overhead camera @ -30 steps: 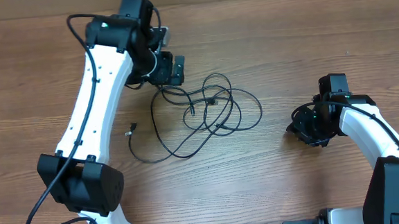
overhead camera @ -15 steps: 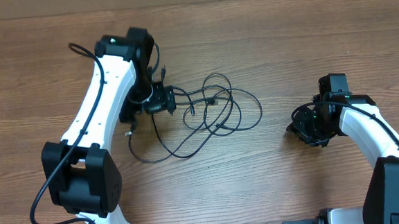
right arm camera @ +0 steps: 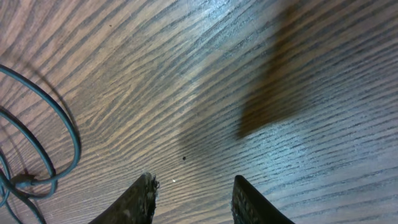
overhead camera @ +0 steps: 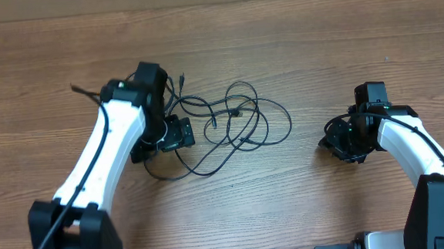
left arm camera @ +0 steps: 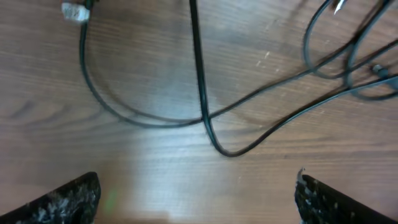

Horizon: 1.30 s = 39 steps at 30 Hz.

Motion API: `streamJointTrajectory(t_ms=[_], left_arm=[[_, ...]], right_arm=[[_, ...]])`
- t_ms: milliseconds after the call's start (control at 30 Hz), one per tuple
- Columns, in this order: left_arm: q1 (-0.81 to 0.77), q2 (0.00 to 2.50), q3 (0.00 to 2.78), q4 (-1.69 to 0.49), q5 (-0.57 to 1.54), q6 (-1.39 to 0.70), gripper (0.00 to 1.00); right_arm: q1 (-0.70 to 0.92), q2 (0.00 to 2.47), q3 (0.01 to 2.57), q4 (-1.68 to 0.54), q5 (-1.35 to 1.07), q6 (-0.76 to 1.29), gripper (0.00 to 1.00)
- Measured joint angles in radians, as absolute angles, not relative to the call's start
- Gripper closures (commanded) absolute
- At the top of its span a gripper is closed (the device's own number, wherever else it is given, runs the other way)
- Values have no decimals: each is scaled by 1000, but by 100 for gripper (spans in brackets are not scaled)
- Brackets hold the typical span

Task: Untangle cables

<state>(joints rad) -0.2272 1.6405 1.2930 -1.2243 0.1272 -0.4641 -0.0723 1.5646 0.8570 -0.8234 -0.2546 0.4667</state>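
While the thin black cables (overhead camera: 239, 122) lie in a loose tangle of loops at the middle of the brown wood-grain table (overhead camera: 294, 43), the left gripper (overhead camera: 178, 133) hangs low over the tangle's left edge, its fingers (left arm camera: 68, 199) spread wide and holding nothing. Well apart to the right, the right gripper (right arm camera: 194, 199) hovers over bare wood, fingers partly parted, empty.

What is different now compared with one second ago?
The left hand, open and empty, moved back toward its own base, along the left side of the cables. It grasped nothing. The cables and the right hand stayed in place.
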Motion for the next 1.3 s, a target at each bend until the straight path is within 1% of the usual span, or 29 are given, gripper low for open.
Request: streamJointTrajectory(t_ms=[200,300,367,400,467,500,600,700,733,767,800,967,1067,1167,1300], left_arm=[[-228,1623,1166,-1019,127,-477,0],[-228,1636,1119,-957,127,-487,0],[-228,1651,1100,-936,128,-499,5],[-228,1661,1092,-927,130,-503,9],[-229,1687,1079,-904,138,-514,24],[-229,1699,1076,-892,142,-517,34],[-236,1726,1074,-858,147,-526,53],[-249,1745,1074,-839,150,-527,67],[-255,1751,1074,-836,152,-528,74],[-259,1756,1074,-836,156,-528,89],[-265,1762,1073,-837,161,-526,96],[-276,1766,1076,-856,198,-525,96],[-275,1766,1117,-932,210,-518,96],[-275,1766,1235,-1023,214,-483,96],[-275,1766,1502,-1170,218,-393,96]], right_arm=[[-72,1565,857,-823,-255,467,61],[-72,1565,857,-824,-255,469,53],[-72,1565,857,-823,-255,467,52],[-72,1565,857,-823,-255,466,52],[-72,1565,857,-823,-255,467,52],[-72,1565,857,-823,-255,467,51],[-72,1565,857,-824,-255,467,51],[-72,1565,857,-824,-255,467,51],[-72,1565,857,-824,-255,467,51],[-72,1565,857,-824,-255,466,51],[-72,1565,857,-824,-255,467,51],[-72,1565,857,-824,-255,467,51],[-72,1565,857,-823,-261,466,51],[-72,1565,857,-822,-316,434,50],[-61,1565,857,-811,-424,349,50]])
